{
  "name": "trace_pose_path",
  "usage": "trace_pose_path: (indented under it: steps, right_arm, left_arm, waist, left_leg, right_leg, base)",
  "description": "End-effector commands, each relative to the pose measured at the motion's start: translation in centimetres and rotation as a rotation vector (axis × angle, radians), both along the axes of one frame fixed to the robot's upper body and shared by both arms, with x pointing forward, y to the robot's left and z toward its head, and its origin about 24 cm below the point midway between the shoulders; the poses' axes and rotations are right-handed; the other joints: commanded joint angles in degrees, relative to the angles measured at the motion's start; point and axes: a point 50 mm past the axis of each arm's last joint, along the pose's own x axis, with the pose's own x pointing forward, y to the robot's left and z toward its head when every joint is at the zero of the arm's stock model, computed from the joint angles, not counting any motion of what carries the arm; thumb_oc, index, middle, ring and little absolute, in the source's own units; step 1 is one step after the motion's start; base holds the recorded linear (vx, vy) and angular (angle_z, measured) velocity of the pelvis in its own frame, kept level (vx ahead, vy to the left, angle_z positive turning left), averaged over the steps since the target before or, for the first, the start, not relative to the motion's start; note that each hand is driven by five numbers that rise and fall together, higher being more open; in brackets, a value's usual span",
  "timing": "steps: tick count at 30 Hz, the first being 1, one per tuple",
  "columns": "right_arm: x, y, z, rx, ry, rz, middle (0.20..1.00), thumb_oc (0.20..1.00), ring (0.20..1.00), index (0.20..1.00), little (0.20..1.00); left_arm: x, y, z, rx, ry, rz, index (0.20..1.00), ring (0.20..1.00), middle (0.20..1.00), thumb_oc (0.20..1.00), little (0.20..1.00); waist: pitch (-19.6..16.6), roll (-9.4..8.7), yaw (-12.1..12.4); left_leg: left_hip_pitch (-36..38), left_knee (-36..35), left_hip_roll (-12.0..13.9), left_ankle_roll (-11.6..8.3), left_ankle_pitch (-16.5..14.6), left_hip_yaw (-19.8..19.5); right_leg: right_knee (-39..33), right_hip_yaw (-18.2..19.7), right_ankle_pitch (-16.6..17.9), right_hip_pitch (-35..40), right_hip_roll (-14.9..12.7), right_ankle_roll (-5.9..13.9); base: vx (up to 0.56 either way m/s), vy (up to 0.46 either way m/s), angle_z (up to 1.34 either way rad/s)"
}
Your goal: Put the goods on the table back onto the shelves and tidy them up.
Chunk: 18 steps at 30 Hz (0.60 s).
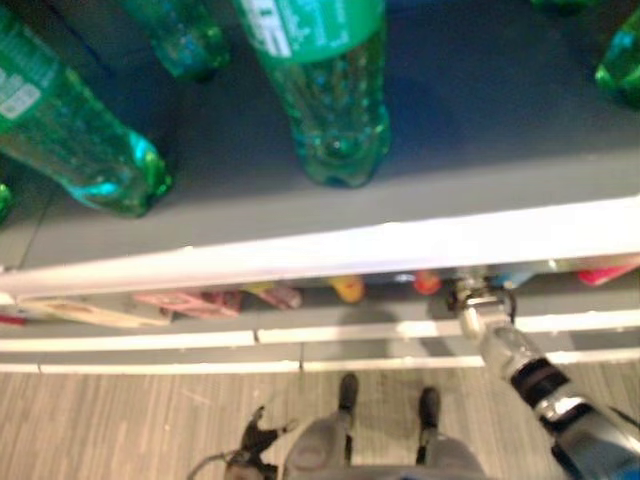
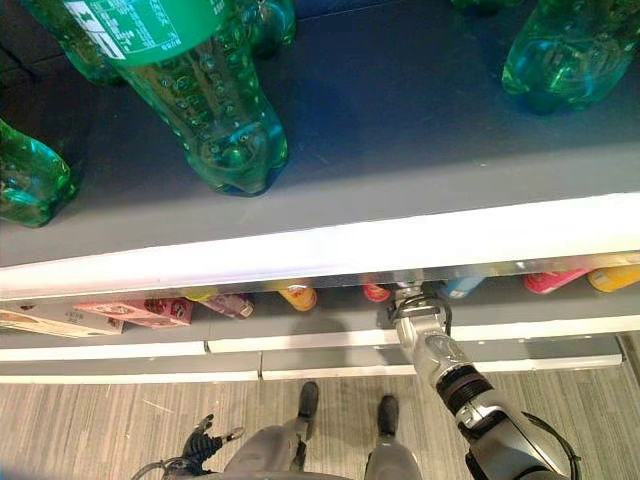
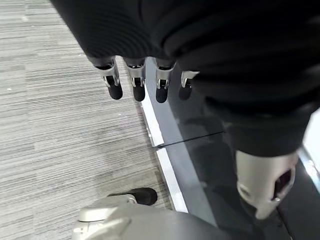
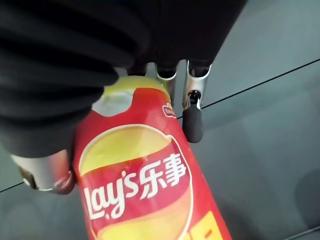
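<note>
Lower shelf [image 2: 330, 325] — right hand [image 4: 192, 117] grips chip can [image 4: 145, 185] (red).

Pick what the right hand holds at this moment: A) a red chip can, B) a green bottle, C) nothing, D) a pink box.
A: in the right wrist view the right hand has its fingers and thumb curled round a red chip can.
</note>
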Motion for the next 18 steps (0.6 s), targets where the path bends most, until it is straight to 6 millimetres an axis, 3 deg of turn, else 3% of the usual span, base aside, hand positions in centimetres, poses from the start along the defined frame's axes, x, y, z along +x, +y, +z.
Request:
trace_pose_path:
  steps: [1,18]
  right_arm:
    - [1.6,0.1,3.7,-0.035,-0.174,0.011,0.2,0.2,0.2,0.2,0.2]
    - [0.5,-1.9,3.0,-0.053,-0.174,-0.047,0.2,0.2,0.2,0.2,0.2]
  left_arm:
    - [3.1,0.3,1.0,0.059,-0.086,-0.074,1.0,1.0,1.0,1.0,1.0]
    - [2.7,0.3,0.9,0.064,-0.08,-0.082,1.0,1.0,1.0,1.0,1.0]
  waist:
    - [0.8,-1.57,1.8]
    - [1.0,-0.8,0.3]
  left_leg:
    - [3.7,0.1,-2.9,1.76,-6.7,-0.1]
    - [4.6,0.1,-2.9,1.59,-7.3,0.7]
  right_leg:
    - [0.4,2.6,-2.8,-0.4,-1.4,1.76]
    - [0.4,3.1,-3.2,0.2,-1.4,1.81]
  base:
    - [0.0,0.0,0.0]
    - [0.0,0.0,0.0]
